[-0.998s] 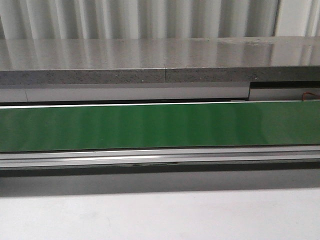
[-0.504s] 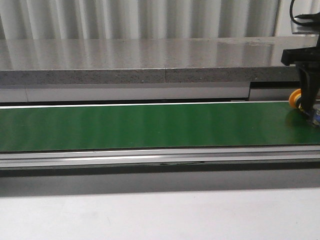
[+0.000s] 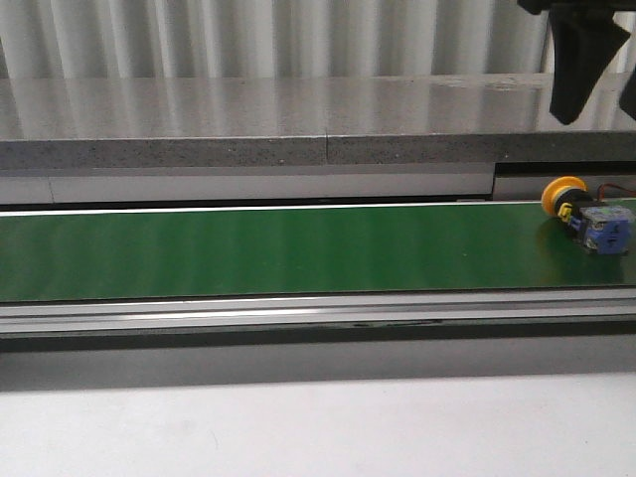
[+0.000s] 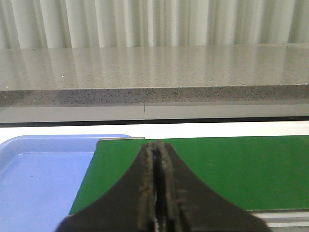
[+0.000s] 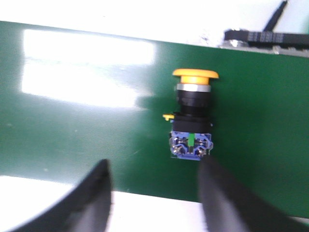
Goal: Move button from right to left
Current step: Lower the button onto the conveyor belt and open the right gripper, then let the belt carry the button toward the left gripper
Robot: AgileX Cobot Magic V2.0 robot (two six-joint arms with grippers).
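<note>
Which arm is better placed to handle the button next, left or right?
Probably the left. The button lies on its side at the belt's right end; the right pincer is open above it, apparently done. The left pincer waits shut at the left end beside the blue tray.

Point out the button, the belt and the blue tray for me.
button [image 3: 586, 214], front view, on its dark collar.
belt [image 3: 298, 248], front view, on its bare green surface.
blue tray [image 4: 38, 179], left wrist view, on its bare floor.
</note>
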